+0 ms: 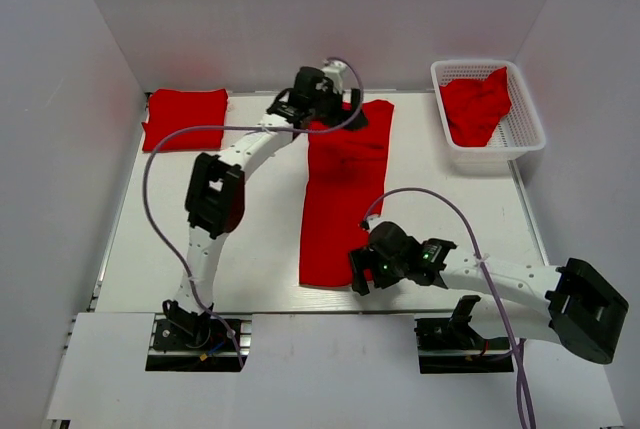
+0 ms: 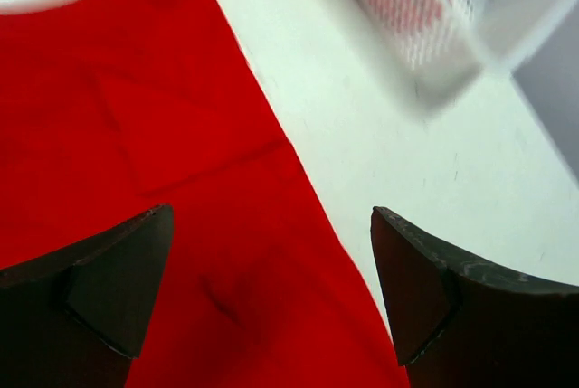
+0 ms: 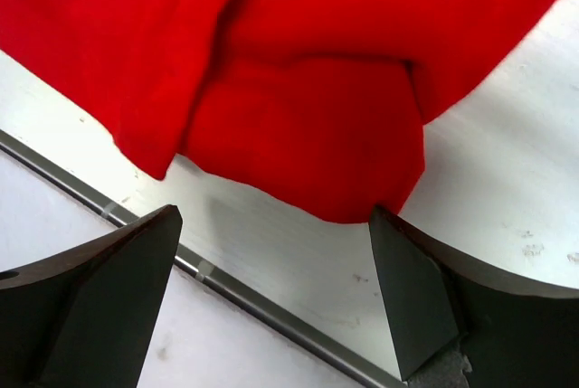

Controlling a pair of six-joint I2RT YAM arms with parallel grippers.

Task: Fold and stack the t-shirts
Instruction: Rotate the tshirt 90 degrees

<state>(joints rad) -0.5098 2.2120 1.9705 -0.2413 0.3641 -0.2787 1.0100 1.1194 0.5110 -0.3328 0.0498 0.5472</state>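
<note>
A red t-shirt, folded into a long narrow strip, runs from the back of the table to its near edge. My left gripper hovers open over the strip's far end; in the left wrist view the cloth lies under and between the spread fingers of the gripper. My right gripper is open at the strip's near right corner; the hem lies just beyond the gripper, nothing between its fingers. A folded t-shirt rests at the back left. A crumpled t-shirt fills the basket.
The white mesh basket stands at the back right and shows blurred in the left wrist view. The table's metal front rail runs just under the right gripper. White walls enclose the table on three sides.
</note>
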